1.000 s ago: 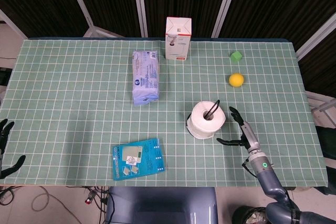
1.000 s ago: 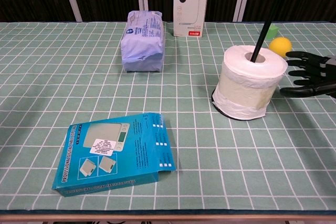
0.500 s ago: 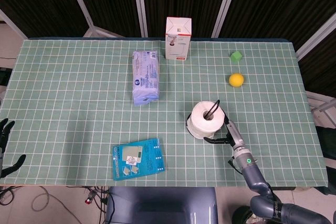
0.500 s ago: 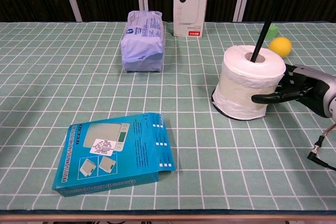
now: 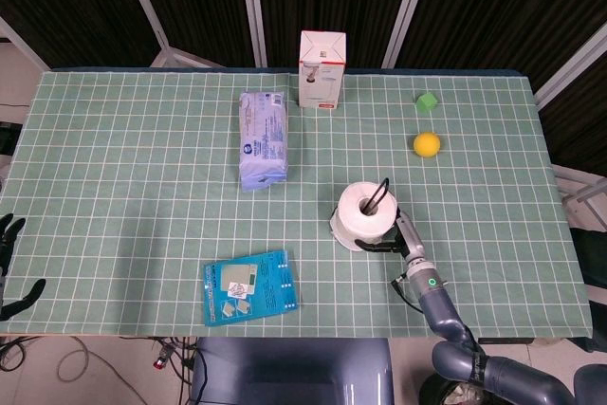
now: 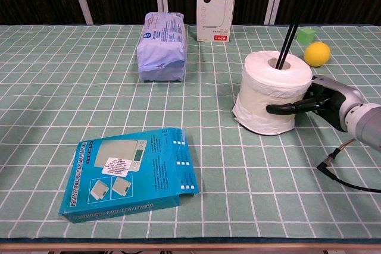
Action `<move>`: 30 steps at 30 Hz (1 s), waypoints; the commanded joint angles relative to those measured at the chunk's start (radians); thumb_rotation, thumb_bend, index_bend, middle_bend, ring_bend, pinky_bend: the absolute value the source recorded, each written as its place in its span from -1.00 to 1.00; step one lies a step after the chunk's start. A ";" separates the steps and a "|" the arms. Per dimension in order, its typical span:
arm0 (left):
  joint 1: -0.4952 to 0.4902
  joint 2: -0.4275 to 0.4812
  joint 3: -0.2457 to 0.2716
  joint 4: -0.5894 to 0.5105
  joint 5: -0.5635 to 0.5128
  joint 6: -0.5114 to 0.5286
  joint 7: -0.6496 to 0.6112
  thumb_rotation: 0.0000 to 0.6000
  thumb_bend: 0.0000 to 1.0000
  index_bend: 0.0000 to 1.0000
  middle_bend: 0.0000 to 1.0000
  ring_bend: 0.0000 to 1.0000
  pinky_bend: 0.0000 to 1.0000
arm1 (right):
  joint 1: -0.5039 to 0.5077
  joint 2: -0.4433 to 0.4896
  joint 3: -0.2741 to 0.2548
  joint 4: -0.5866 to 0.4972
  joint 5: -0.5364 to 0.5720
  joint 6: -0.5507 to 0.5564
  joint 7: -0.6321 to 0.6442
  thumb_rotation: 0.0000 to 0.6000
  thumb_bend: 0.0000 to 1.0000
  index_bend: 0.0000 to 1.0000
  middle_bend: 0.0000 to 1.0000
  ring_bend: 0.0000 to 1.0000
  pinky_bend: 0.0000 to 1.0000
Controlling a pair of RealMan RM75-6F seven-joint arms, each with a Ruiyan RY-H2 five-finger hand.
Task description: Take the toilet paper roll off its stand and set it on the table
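- Head view: the toilet paper roll (image 5: 365, 215) sits on its stand (image 5: 379, 198) right of the tabletop (image 5: 133, 187) centre, the thin black rod poking up through the core. My right robot hand (image 5: 394, 239) is pressed against the roll's near-right side, dark fingers on the paper; my left robot hand (image 5: 9, 263) hangs off the left edge, fingers spread, grasping nothing.
- Head view, compared with a second ago: my right robot hand stood apart from the roll then, fingers splayed; now it touches it, and the roll has slid a little left (pushed, I judge).
- Chest view: my right robot hand (image 6: 315, 102) presses open against the roll's flank, one finger lying across its front. The roll (image 6: 271, 99) is on the stand, not lifted.
- Chest view, handling: the roll looks light and soft, its loose outer wrap liable to crumple or slip. I'd hold the middle of the side wall with a broad, gentle squeeze and lift straight up along the rod (tilting would snag the core).
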 commanded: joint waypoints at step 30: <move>0.001 0.004 0.000 -0.002 -0.007 -0.002 -0.003 1.00 -0.56 -0.90 -1.00 -1.00 -1.00 | 0.036 -0.094 0.072 0.069 0.025 0.033 -0.035 1.00 -1.00 -0.47 -0.52 -0.55 -0.67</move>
